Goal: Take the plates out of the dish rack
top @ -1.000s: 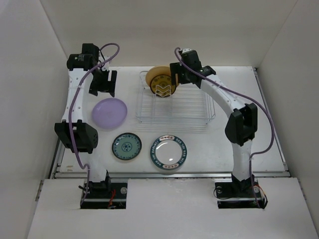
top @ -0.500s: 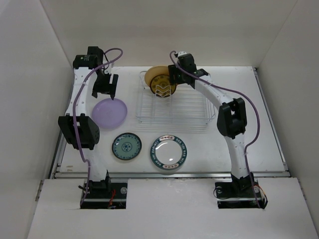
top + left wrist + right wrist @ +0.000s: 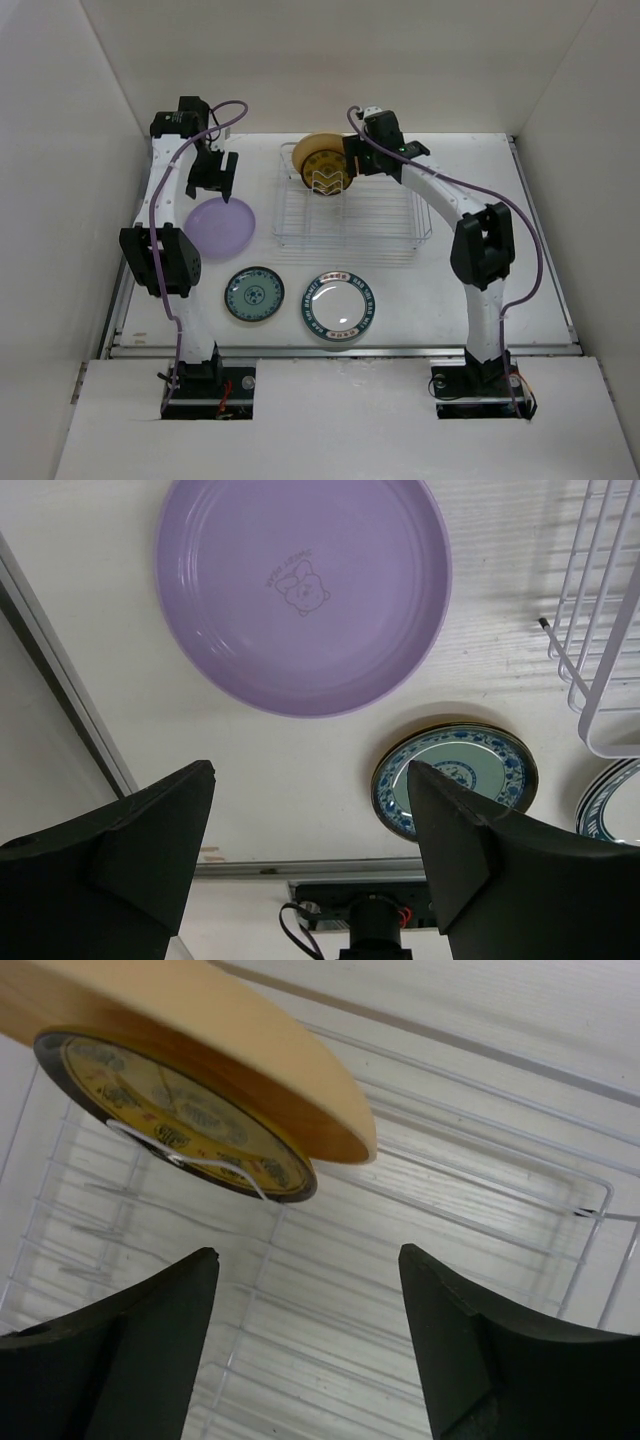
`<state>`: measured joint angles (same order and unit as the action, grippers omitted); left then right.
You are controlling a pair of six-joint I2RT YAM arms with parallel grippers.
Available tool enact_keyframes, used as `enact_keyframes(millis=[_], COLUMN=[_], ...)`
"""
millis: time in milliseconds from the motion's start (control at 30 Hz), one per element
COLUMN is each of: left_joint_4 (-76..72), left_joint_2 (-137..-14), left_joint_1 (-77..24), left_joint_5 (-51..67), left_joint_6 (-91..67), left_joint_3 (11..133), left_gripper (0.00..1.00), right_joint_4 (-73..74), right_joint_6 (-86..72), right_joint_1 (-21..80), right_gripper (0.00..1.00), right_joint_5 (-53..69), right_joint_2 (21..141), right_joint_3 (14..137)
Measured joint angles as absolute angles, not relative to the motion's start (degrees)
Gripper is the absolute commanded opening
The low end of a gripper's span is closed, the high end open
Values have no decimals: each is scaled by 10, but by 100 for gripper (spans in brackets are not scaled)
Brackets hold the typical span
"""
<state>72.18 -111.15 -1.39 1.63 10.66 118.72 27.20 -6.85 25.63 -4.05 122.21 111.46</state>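
Note:
The silver wire dish rack [image 3: 350, 215] holds two upright plates at its far left end: a tan-yellow plate [image 3: 318, 150] and, in front of it, a smaller dark-rimmed orange one [image 3: 331, 181]. My right gripper [image 3: 350, 160] hangs open just right of them. In the right wrist view the tan plate [image 3: 200, 1030] and the orange plate [image 3: 180, 1110] sit above my empty right gripper [image 3: 308, 1260]. A lilac plate [image 3: 220, 227] lies flat on the table. My left gripper [image 3: 222, 175] is open over its far edge, with nothing in it [image 3: 310, 820].
A small teal-centred plate [image 3: 254, 294] and a white plate with a teal patterned rim [image 3: 338, 305] lie flat on the table in front of the rack. In the left wrist view the lilac plate [image 3: 300, 590], teal plate [image 3: 455, 780] and rack corner [image 3: 600, 630] show.
The left arm has drawn its elbow in, with its gripper staying above the lilac plate's far edge. The right gripper has shifted a little beside the tan plate. No plate has moved.

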Motion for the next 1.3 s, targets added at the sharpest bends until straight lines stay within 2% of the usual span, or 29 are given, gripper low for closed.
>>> enact_keyframes(millis=[267,533,700,767,800,1000,1033,1100,1167,1300], left_joint_4=[714,713,713,712,712,712,713,714,715,715], left_joint_2=[-1112,-1112,-1112,-1112,-1112,-1113,-1114,-1120,-1124,-1133], left_joint_1=[-10,-9,-9,-9,-9,-9,-9,-12,-16,-28], left_joint_5=[28,32,32,32,32,32,32,35,38,51], left_joint_6=[106,104,102,100,99,96,96,96,96,96], left_joint_3=[1185,1185,1185,1185,1185,1185,1185,1185,1186,1188], left_gripper=[75,75,75,75,75,75,75,75,75,75], right_joint_4=[278,258,254,255,255,252,252,244,236,235], right_joint_6=[-38,-17,-12,-7,-3,15,21,35,49,72], right_joint_1=[279,283,281,281,280,270,270,270,272,272], right_gripper=[56,59,58,49,40,13,13,5,1,0], right_joint_5=[-26,-42,-51,-54,-55,-39,-37,-37,-38,-43], right_joint_2=[1197,1296,1352,1373,1380,1384,1383,1376,1364,1340], right_joint_3=[1096,1227,1261,1274,1277,1282,1281,1271,1254,1237])
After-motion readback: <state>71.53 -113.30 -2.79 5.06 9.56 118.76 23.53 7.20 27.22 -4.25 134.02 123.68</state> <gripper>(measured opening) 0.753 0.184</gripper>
